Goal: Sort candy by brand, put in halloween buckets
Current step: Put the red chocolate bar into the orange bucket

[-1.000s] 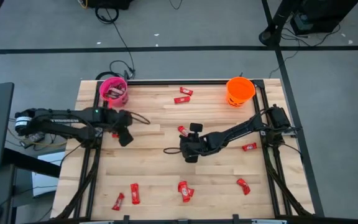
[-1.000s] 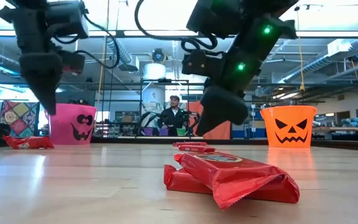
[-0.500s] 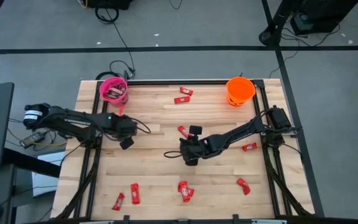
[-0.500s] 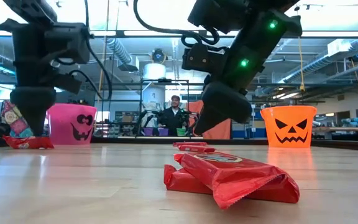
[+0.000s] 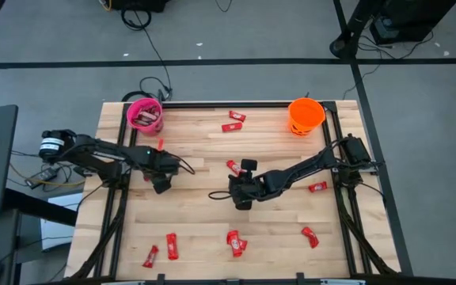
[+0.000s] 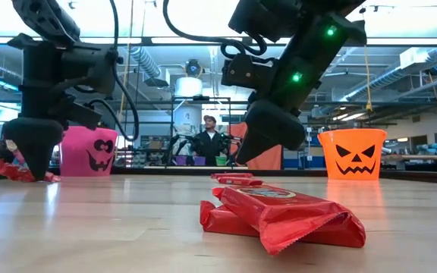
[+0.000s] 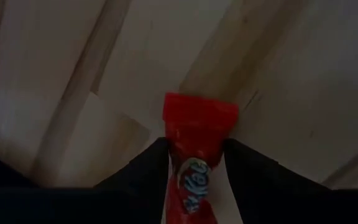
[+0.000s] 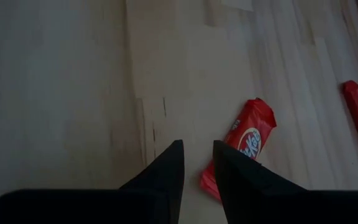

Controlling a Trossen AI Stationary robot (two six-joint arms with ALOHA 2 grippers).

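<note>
A red-wrapped candy bar (image 7: 194,162) is now sitting between the two dark fingers of the left end effector (image 5: 160,182), which is open around it low over the wooden surface (image 5: 196,229), partway between the pink bucket (image 5: 144,115) and the middle. A second ago this arm was higher and further toward the left edge; it has been reaching inward and dropping, so the pick is looking nearly made, and a lift toward a bucket would come next. The right end effector (image 5: 242,198) is holding near the centre much as before, its fingers a narrow gap apart and gripping nothing, with another red bar (image 8: 241,146) lying just beside them. The orange bucket (image 5: 305,115) is standing at the far right corner, and many red bars (image 5: 234,242) are lying scattered, so most sorting is remaining.
</note>
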